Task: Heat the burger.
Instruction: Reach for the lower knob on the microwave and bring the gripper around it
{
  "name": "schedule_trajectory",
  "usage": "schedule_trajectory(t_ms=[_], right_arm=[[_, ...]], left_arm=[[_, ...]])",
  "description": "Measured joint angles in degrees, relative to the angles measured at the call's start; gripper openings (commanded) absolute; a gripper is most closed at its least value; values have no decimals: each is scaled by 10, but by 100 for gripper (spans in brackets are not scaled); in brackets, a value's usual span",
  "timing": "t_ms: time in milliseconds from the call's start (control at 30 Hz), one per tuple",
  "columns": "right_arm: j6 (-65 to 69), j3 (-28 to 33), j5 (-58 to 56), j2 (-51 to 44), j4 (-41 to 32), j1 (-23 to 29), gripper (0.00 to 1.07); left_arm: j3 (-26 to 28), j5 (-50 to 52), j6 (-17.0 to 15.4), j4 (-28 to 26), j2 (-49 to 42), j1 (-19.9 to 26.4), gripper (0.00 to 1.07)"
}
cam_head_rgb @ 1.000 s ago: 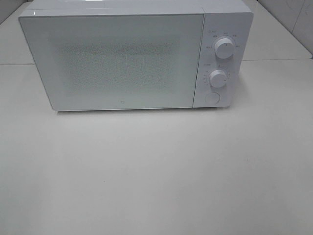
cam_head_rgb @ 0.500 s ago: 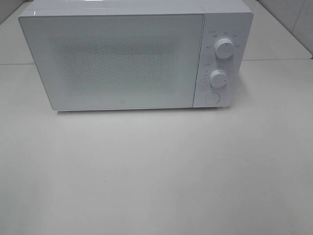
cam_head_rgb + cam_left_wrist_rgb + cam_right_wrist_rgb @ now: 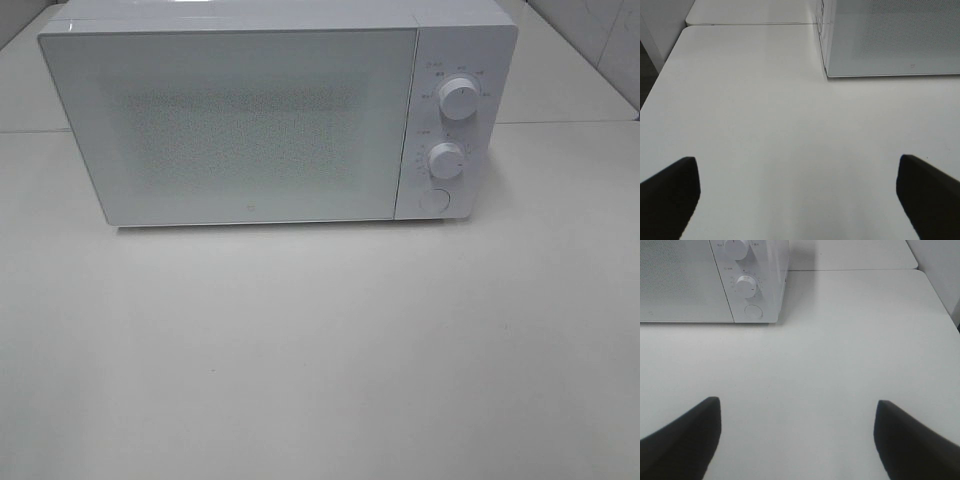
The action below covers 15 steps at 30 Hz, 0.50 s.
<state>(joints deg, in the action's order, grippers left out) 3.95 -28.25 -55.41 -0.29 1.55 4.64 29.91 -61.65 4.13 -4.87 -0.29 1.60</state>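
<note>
The burger is out of view in every frame. A white microwave (image 3: 270,110) stands at the back of the white table (image 3: 320,350) with its door shut; two knobs (image 3: 458,98) and a round button are on its right panel. It also shows in the left wrist view (image 3: 890,37) and the right wrist view (image 3: 715,280). My left gripper (image 3: 797,195) is open and empty over bare table, in front of the microwave's left corner. My right gripper (image 3: 797,435) is open and empty in front of the microwave's right side. Neither gripper shows in the exterior high view.
A second table surface (image 3: 570,70) adjoins behind the microwave. A tiled wall (image 3: 600,30) rises at the back right. The table's left edge (image 3: 660,75) and right edge (image 3: 940,300) show in the wrist views.
</note>
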Motion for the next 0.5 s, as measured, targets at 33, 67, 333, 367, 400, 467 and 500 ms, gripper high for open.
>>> schedule_trajectory(t_ms=[33, 67, 333, 367, 400, 467, 500], right_arm=[[0, 0, 0, 0, 0, 0, 74], [0, 0, 0, 0, 0, 0, 74], [0, 0, 0, 0, 0, 0, 74], [1, 0, 0, 0, 0, 0, 75], [1, 0, 0, 0, 0, 0, 75], [1, -1, 1, 3, 0, 0, 77], [1, -1, 1, 3, 0, 0, 77]], left_arm=[[0, 0, -1, 0, 0, 0, 100], [0, 0, -1, 0, 0, 0, 100], [0, 0, -1, 0, 0, 0, 100], [0, 0, -1, 0, 0, 0, 100], [0, 0, -1, 0, 0, 0, 100], [0, 0, -1, 0, 0, 0, 100], [0, 0, -1, 0, 0, 0, 100]])
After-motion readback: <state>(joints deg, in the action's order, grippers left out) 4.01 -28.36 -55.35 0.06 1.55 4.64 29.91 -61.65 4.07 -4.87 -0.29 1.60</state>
